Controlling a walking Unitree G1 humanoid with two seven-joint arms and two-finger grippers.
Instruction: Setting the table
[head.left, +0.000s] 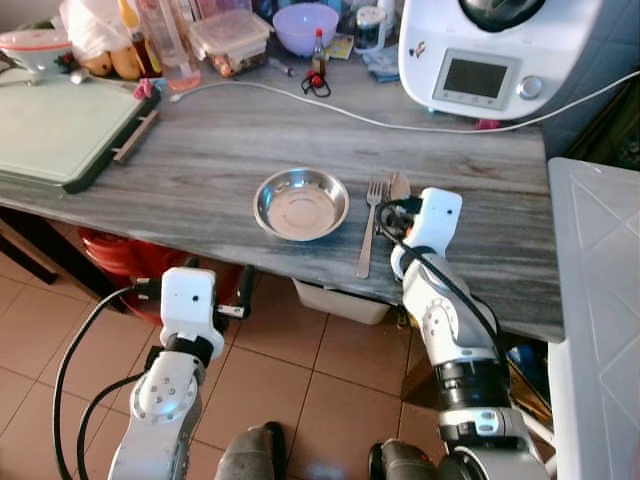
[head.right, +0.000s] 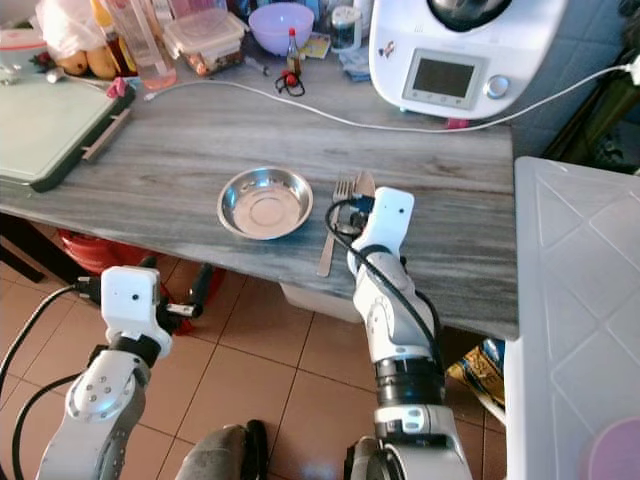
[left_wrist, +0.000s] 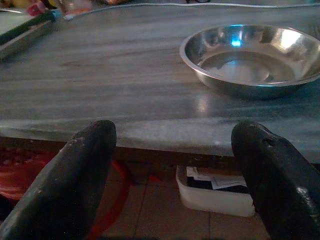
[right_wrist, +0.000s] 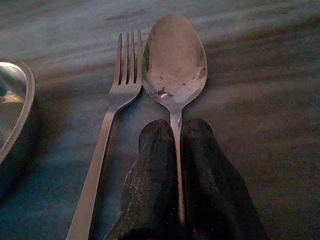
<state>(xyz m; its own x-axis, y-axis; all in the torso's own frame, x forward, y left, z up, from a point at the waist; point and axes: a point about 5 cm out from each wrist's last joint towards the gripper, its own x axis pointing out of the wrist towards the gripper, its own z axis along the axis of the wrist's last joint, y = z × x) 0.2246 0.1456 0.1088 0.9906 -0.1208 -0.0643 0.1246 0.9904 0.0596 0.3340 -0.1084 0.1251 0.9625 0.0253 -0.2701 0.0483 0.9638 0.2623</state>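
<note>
A shallow steel bowl (head.left: 300, 204) sits on the grey wood-grain counter (head.left: 200, 160) near its front edge. Just right of it lie a fork (head.left: 369, 226) and a spoon (head.left: 400, 186), side by side and touching. My right gripper (right_wrist: 177, 145) rests low over the counter, shut on the spoon handle (right_wrist: 176, 127), with the spoon bowl (right_wrist: 174, 59) lying flat ahead of the fingertips. The fork (right_wrist: 107, 130) lies free beside it. My left gripper (left_wrist: 170, 150) hangs open slightly above and in front of the counter edge, facing the bowl (left_wrist: 250, 60).
At the back stand a white kitchen machine (head.left: 490, 50), its cable (head.left: 330, 108), a purple bowl (head.left: 305, 27), food boxes and bottles. A green cutting board (head.left: 60, 130) lies at the left. A white lidded bin (head.left: 595, 320) stands at the right. A white tub (head.left: 340, 300) sits under the counter.
</note>
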